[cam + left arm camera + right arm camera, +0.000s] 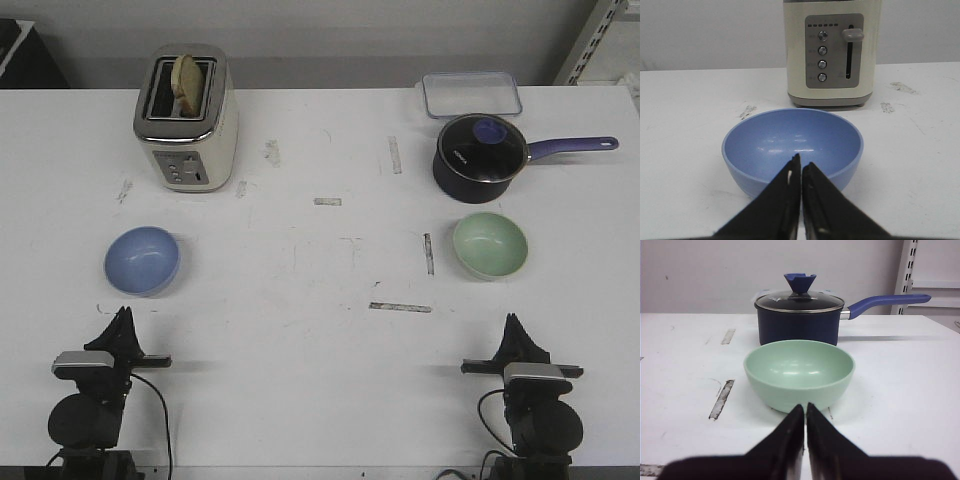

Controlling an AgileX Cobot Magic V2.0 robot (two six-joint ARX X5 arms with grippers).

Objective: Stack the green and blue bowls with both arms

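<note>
1. On the bench (320, 330), left of the toaster's (186, 118) front, the blue bowl (142, 260) sat empty; the green bowl (490, 245) sat empty just before the saucepan (480, 152), close to it.
2. Left end effector (801, 167) and right end effector (805, 410) were each pinched narrow, holding nothing, short of their bowls.
3. Each should likely widen first, then take one rim wall between the fingers.
4. Bread (187, 78) stood in the toaster; the saucepan was lidded; the clear box (471, 95) behind looked empty.
</note>
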